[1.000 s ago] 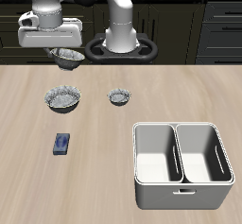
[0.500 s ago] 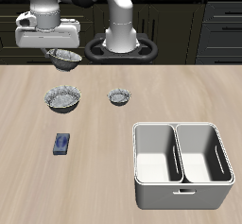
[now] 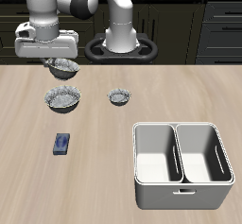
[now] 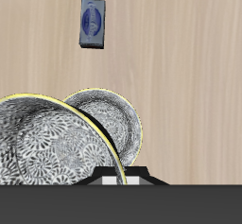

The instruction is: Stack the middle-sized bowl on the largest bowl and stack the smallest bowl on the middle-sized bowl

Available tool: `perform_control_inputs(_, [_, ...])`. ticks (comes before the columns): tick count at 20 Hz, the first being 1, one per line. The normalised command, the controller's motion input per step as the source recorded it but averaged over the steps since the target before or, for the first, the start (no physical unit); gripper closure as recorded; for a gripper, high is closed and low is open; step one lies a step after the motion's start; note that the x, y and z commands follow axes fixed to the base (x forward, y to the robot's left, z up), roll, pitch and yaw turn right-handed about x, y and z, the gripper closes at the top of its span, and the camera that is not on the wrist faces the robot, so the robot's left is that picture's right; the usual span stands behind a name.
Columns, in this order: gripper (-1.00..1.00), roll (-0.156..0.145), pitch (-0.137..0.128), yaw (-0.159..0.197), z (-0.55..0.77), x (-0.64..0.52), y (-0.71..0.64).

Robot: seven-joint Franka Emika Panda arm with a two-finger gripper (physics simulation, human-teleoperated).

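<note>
My gripper (image 3: 62, 63) is shut on the rim of the middle-sized bowl (image 3: 64, 70) and holds it in the air just above the largest bowl (image 3: 63, 98), which sits on the table. The smallest bowl (image 3: 119, 97) sits on the table beside the largest bowl, apart from it. In the wrist view the held middle-sized bowl (image 4: 38, 147) fills the near field with its patterned inside, and the largest bowl (image 4: 112, 122) shows partly behind it on the wood. The smallest bowl is out of the wrist view.
A small blue box (image 3: 62, 144) lies nearer the table's front edge than the largest bowl; it also shows in the wrist view (image 4: 92, 24). A white two-compartment caddy (image 3: 182, 162) stands at the front. The robot's base (image 3: 121, 46) is at the back.
My gripper has come down with the middle-sized bowl in it, closer to the largest bowl. The other things have not moved.
</note>
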Motion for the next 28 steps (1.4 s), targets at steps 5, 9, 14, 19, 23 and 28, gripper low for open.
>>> perform_control_inputs(5, [1.0, -0.025, 0.026, -0.009, -0.23, 0.05, -0.06])
perform_control_inputs(9, [1.0, -0.006, 0.029, 0.008, -0.21, 0.08, -0.02])
perform_control_inputs(14, [1.0, -0.016, 0.031, 0.012, -0.26, 0.08, 0.03])
perform_control_inputs(19, [1.0, -0.034, 0.059, 0.022, -0.34, 0.07, 0.01])
perform_control_inputs(23, [1.0, -0.028, 0.047, 0.014, -0.2, 0.02, -0.01])
perform_control_inputs(28, [-1.0, -0.049, 0.063, 0.049, -0.22, 0.0, 0.04])
